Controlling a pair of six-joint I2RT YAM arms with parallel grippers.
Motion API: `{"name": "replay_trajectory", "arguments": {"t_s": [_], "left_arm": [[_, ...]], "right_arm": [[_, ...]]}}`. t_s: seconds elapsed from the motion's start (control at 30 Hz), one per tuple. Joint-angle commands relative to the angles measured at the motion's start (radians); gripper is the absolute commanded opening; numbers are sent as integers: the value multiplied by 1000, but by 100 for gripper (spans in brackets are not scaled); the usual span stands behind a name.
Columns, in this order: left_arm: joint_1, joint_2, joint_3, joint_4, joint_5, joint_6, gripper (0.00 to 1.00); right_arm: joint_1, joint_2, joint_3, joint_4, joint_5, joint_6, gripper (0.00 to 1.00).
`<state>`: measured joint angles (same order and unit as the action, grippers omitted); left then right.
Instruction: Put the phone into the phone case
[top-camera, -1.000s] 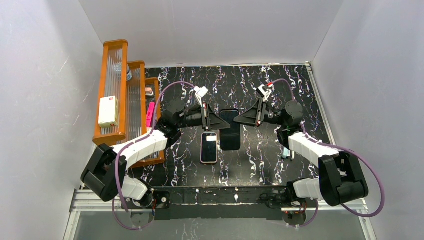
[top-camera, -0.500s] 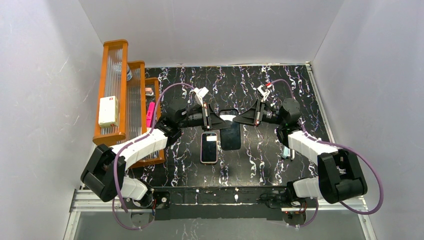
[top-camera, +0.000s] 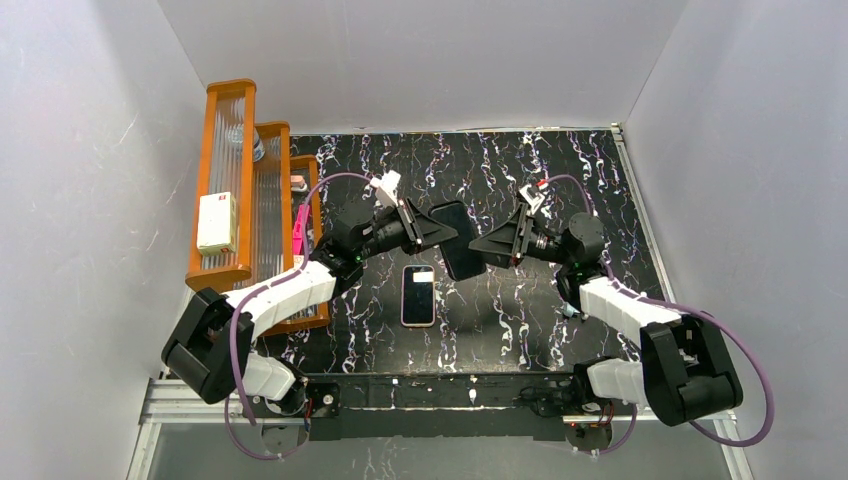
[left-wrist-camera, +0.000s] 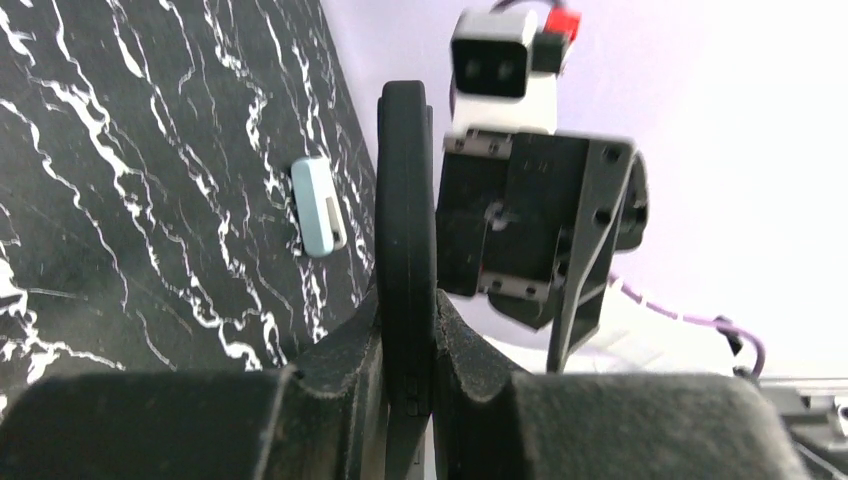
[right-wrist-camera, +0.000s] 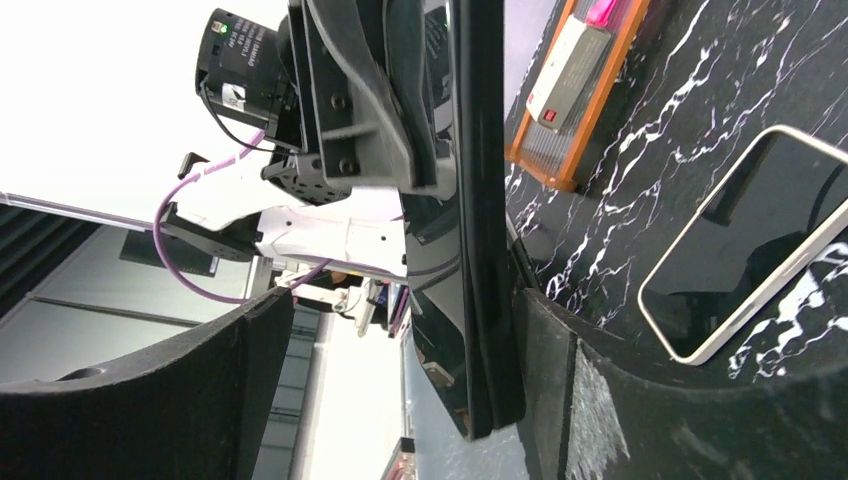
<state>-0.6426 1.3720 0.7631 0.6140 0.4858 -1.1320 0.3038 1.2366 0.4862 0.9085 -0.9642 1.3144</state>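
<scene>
Looking down from the top camera: lying flat on the marbled black table (top-camera: 520, 170), the phone, a pale pink rim, with its glossy black screen inside that rim. Just behind the phone, held clear of the table and turned at an angle, a black phone-sized slab (top-camera: 462, 255). Left gripper (top-camera: 441, 233) pinching the slab's edge on the right-rear side of the phone; right gripper (top-camera: 487, 246) at the slab's opposite edge, to the right-rear of the phone. Well to the left of the phone, an orange rack (top-camera: 225, 180)

From the left wrist: slab seen edge-on and upright, squeezed tight between both left fingers (left-wrist-camera: 350, 350), no gap on either side. On the table, a small pale block (left-wrist-camera: 318, 207); cannot tell from here how far from the phone

From the right wrist: right fingers (right-wrist-camera: 640, 400) spread wide, not gripping; slab standing between them, close against one finger and well apart from the other. Phone beyond the slab, flat on the table, touched by neither gripper
</scene>
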Motion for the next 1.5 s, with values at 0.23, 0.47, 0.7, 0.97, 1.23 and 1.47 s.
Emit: {"name": "replay_trajectory", "arguments": {"t_s": [0.23,0.47,0.7,0.97,1.23,1.47], "left_arm": [[8,-20,28,151,-114,-211,0],[9,46,7,132,-57,-241,3],[9,91,-24,132,-53,-207,9],[9,203,-74,135,-30,-319,13],[11,292,-91,162,0,-387,15],[9,349,-110,199,6,-467,19]], "right_arm": [[18,-93,-47,62,-7,-101,88],[18,-121,-54,-16,25,-141,63],[18,-105,-108,-21,127,-22,41],[17,-89,-138,4,151,1,66],[18,-160,-159,-89,126,-135,69],[17,-154,-179,-65,125,-149,57]]}}
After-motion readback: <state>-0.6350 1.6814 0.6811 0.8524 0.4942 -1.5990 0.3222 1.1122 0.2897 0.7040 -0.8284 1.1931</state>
